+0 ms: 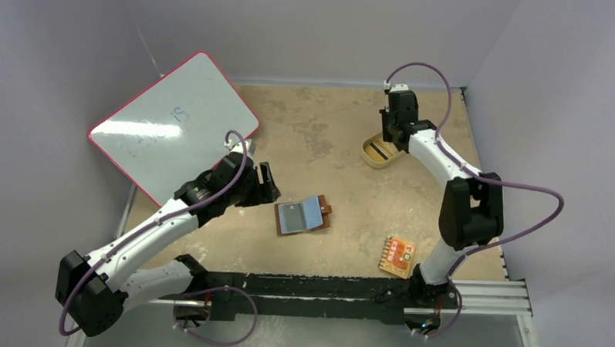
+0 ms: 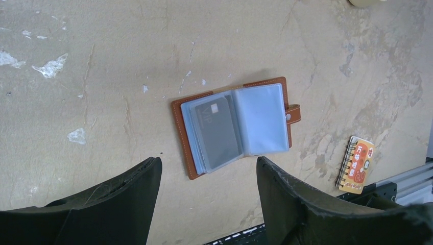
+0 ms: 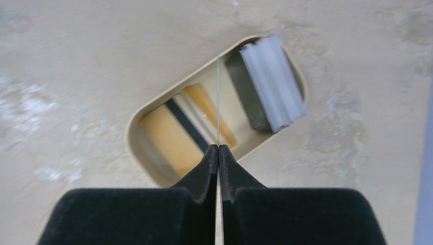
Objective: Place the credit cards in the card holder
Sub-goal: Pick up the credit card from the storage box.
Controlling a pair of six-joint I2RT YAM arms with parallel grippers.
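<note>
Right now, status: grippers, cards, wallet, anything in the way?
Left gripper open, hovering beside the wallet. Right gripper shut on a card, edge-on, above the dish. Wallet lies open, another card in its pocket. Nothing on top of it.

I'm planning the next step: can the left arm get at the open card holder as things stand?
Probably yes: the left gripper hangs open close by the card holder, and nothing lies between them.

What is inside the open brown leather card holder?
A dark card with a small pale patch sits in its left clear pocket; the right pocket looks empty. Pockets stacked underneath are covered.
</note>
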